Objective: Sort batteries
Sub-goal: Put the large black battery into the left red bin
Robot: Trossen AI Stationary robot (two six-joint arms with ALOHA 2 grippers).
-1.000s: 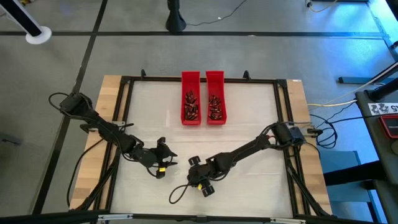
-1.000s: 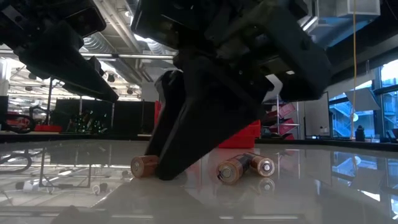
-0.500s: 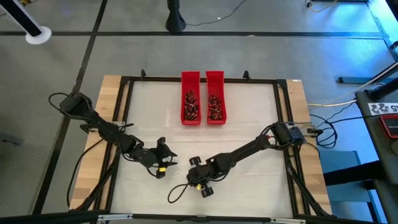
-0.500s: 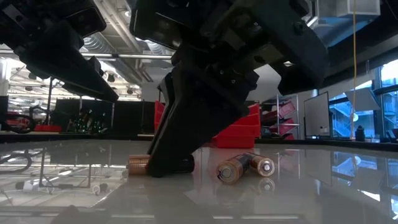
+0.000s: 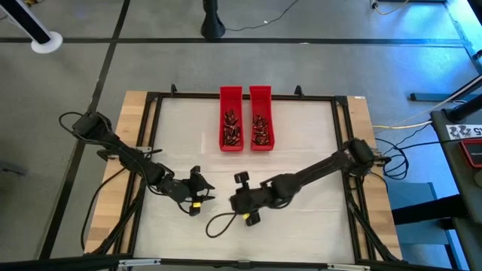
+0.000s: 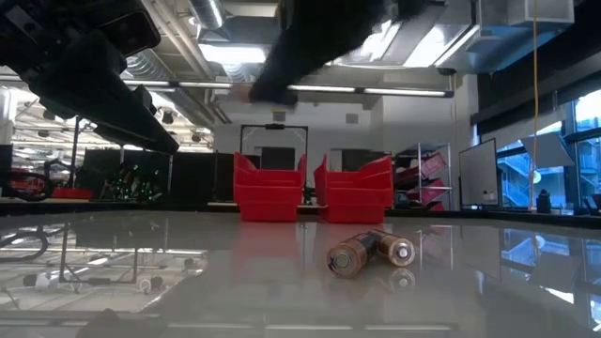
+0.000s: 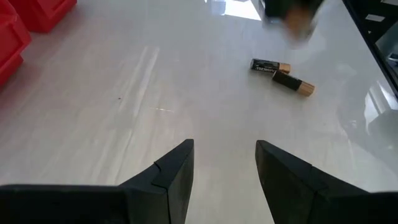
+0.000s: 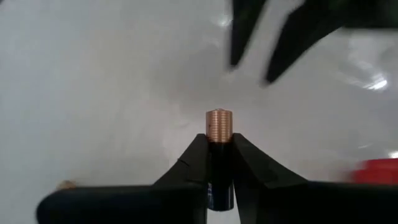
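Two loose batteries [image 6: 357,255] [image 7: 292,83] lie side by side on the white table. My right gripper [image 8: 219,140] hangs above the table's near middle [image 5: 239,202], shut on a third battery with a dark body and a coppery end. It shows blurred at the top of the low view [image 6: 272,84]. My left gripper [image 7: 224,146] [image 5: 197,192] stands open and holds nothing. It sits low over the table, left of the right gripper. Two red trays [image 5: 231,120] [image 5: 260,120] at the far middle hold many batteries. My right gripper pinches the battery's dark body [image 8: 219,163] between its two fingers. The battery lies along the fingers, and its coppery end [image 8: 219,123] sticks out past the fingertips. It is lifted clear of the table.
A black frame [image 5: 151,113] runs around the white table top. A cable loop [image 5: 218,226] hangs from the right gripper. Bare table lies between the grippers and the trays.
My right gripper has shut on a battery that lay on the table, to the left of the two loose ones in the low view. It has then risen with it and gone a little toward the far edge. That battery is now lifted clear.
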